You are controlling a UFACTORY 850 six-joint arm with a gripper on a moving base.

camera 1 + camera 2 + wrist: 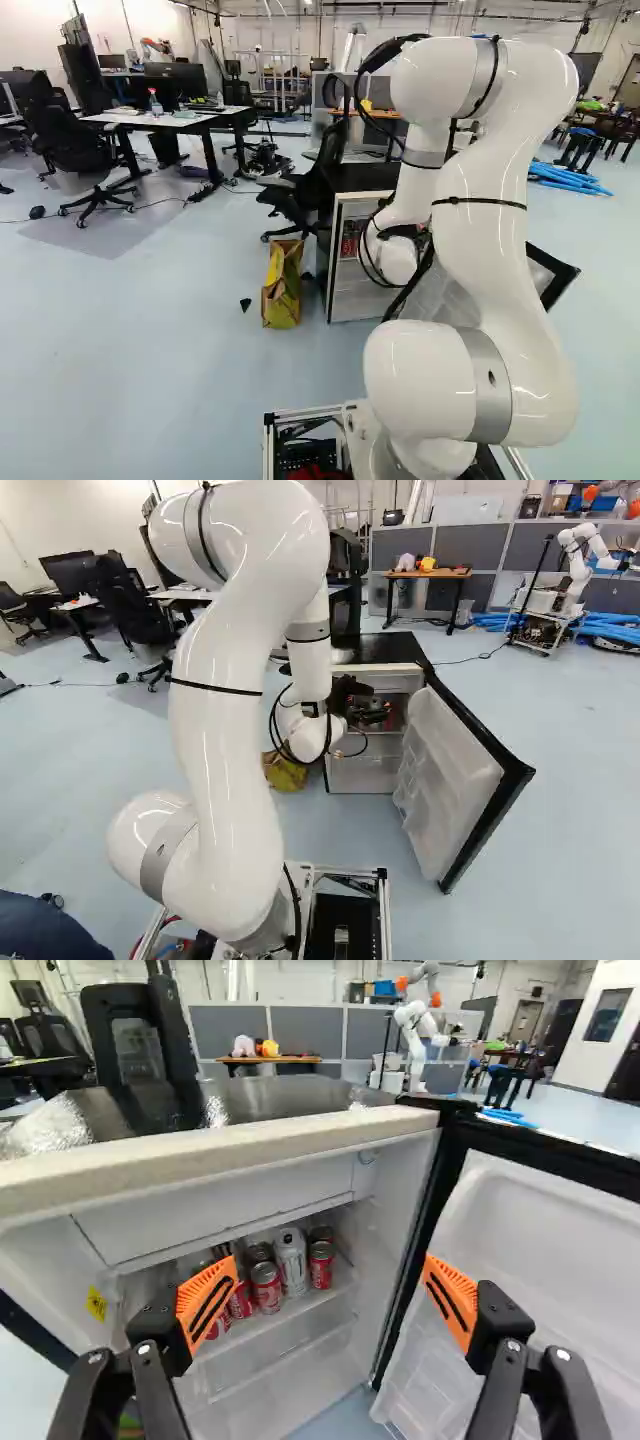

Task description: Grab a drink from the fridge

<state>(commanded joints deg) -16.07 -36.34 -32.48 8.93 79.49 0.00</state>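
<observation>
1. A small fridge (210, 1163) stands open ahead of the arm; its door (450, 780) is hinged on the right and swung outward, its dark edge slanting across the right base view.
2. The end effector (372, 712) is at the fridge's opening, fingers spread wide with a broad gap between their orange pads (208, 1303).
3. Beyond it, red cans (267, 1288) and a silver-white can (291, 1261) stand upright, close together on a shelf (300, 1310).
4. Above the cans, a white compartment (220, 1215) bounds the space; below, the shelf's front edge crosses the opening.
5. A yellow-and-brown bag (282, 283) stands on the floor beside the fridge's left side.
</observation>
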